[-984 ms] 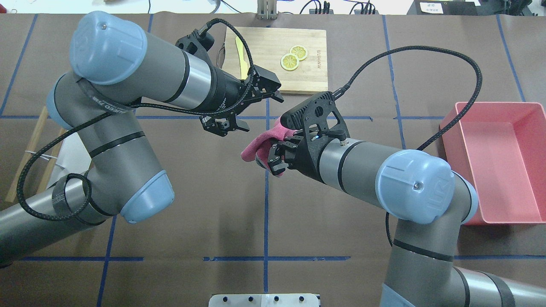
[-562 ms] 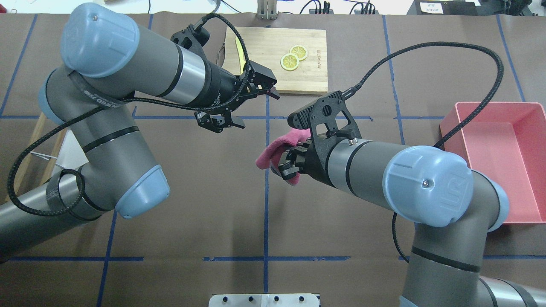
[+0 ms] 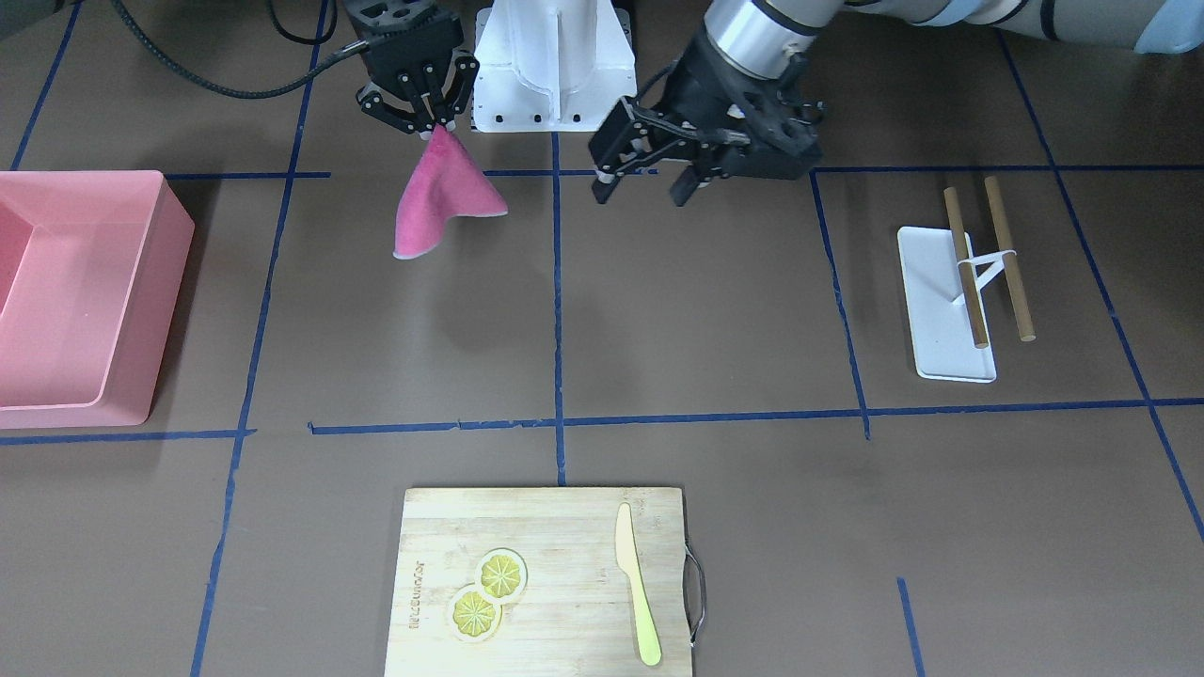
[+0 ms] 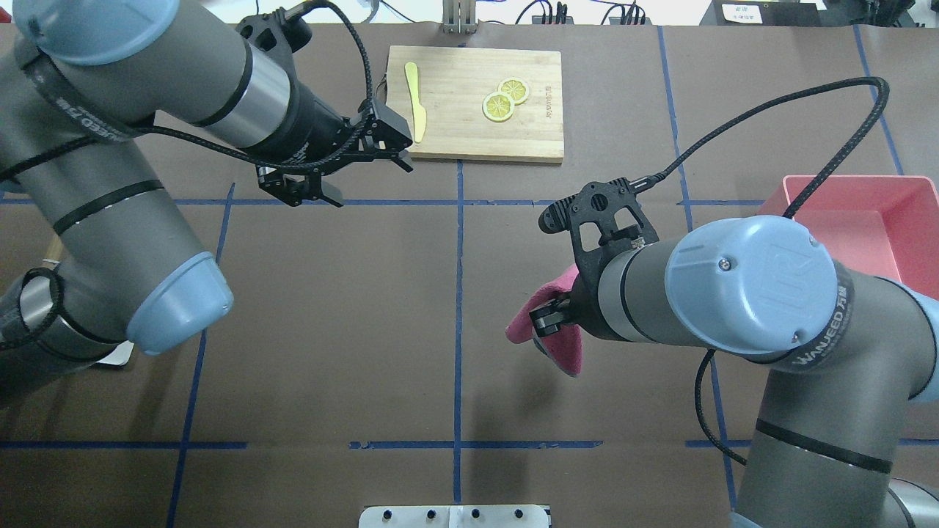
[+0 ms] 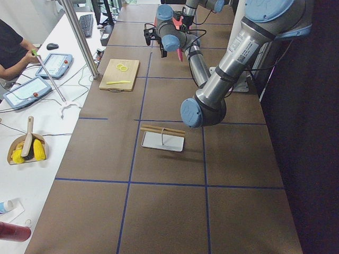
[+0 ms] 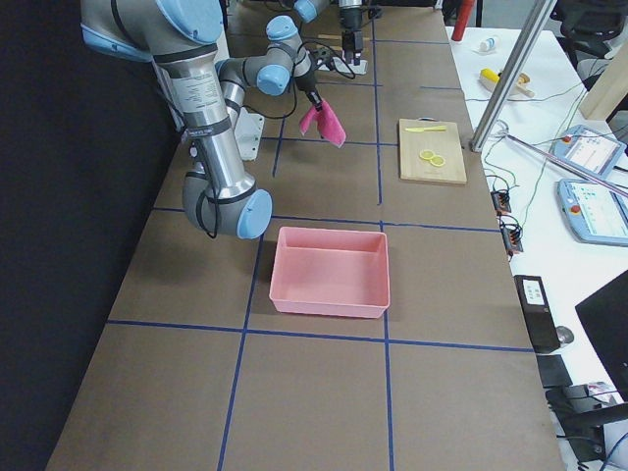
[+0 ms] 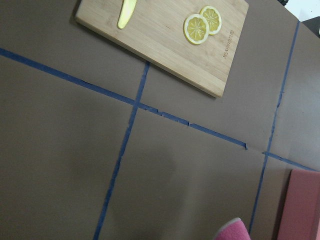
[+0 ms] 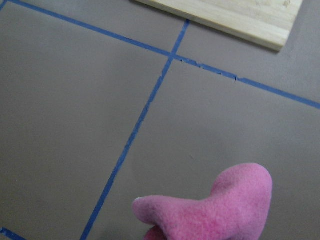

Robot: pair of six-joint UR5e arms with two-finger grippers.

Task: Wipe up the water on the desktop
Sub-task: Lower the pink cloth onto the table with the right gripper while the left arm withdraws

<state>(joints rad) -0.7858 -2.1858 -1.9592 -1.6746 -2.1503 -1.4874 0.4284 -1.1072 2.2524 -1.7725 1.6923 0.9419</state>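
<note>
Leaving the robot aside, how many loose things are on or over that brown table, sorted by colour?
Pink: 2 (cloth, bin)
Yellow: 3 (2 lemon slices, knife)
Wood: 3 (board, 2 sticks)
White: 1 (stand)
Total: 9

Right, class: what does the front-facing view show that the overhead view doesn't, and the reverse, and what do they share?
Only front-facing: the right gripper pinching the cloth by its top corner so it hangs, and the white rack with its two sticks.
Only overhead: the right arm hiding most of its gripper; cables at the far edge.
Both: parts of the arms' blue joints, cloth, open left gripper, board with lemon slices and knife, pink bin, taped desktop.
</note>
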